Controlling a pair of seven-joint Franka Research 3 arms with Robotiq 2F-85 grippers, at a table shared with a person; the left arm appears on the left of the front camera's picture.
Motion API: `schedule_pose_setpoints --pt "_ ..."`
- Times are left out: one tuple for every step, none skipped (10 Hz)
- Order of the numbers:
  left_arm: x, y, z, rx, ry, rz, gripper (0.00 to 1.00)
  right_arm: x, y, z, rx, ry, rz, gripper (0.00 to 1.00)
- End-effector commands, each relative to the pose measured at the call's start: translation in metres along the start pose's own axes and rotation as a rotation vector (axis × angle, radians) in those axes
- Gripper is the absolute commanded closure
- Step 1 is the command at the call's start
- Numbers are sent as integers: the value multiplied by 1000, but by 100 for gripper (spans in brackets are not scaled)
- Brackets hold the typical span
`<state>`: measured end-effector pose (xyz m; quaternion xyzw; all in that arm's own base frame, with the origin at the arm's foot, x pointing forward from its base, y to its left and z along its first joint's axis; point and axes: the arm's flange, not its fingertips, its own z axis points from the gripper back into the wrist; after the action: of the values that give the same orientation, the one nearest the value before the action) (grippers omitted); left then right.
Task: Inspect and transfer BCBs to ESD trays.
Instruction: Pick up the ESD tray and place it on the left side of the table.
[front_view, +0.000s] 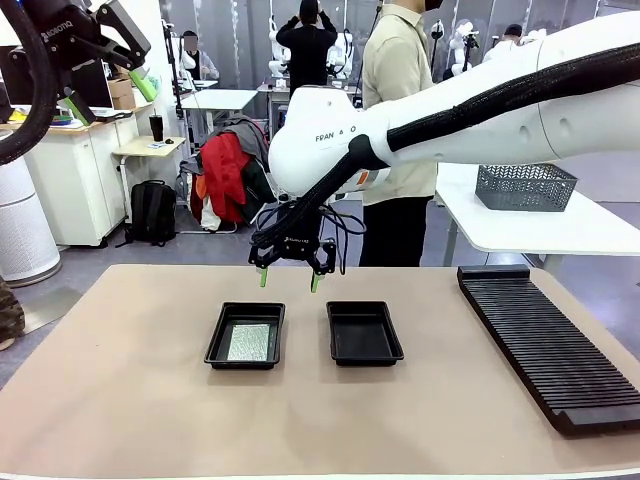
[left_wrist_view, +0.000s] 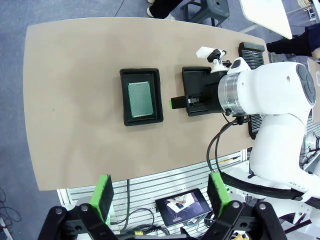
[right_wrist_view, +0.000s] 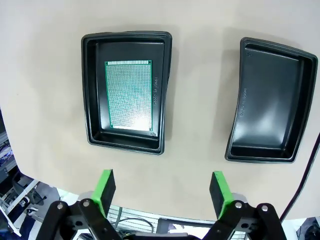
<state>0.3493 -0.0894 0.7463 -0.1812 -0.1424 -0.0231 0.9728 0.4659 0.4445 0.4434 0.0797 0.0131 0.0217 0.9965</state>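
Left gripper (left_wrist_view: 160, 186) at bottom edge, jaws wide, empty. Centre — green BCB (left_wrist_view: 140, 98) flat in one ESD tray (left_wrist_view: 123, 97); second tray (left_wrist_view: 194, 79) right of it, partly under right arm (left_wrist_view: 272, 95).

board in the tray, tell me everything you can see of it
Board: thin green rectangle, face covered in a fine grid of holes or pads, no components, glare toward one end. It lies flat on the floor of the black tray on the robot's left, long sides parallel, bare floor showing all round. Only the tray touches it.
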Motion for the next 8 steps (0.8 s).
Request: schedule_pose_setpoints --pt "0 1 0 0 1 1 0 -2 -1 0 0 3 -3 0" --pt "0 1 0 0 1 1 0 -2 -1 0 0 3 -3 0" --pt "0 1 0 0 1 1 0 -2 -1 0 0 3 -3 0" --pt "0 1 0 0 1 1 0 -2 -1 0 0 3 -3 0" --pt "0 1 0 0 1 1 0 -2 -1 0 0 3 -3 0" --pt "0 1 0 0 1 1 0 -2 -1 0 0 3 -3 0" --pt "0 1 0 0 1 1 0 -2 -1 0 0 3 -3 0" --pt "0 1 0 0 1 1 0 -2 -1 0 0 3 -3 0"
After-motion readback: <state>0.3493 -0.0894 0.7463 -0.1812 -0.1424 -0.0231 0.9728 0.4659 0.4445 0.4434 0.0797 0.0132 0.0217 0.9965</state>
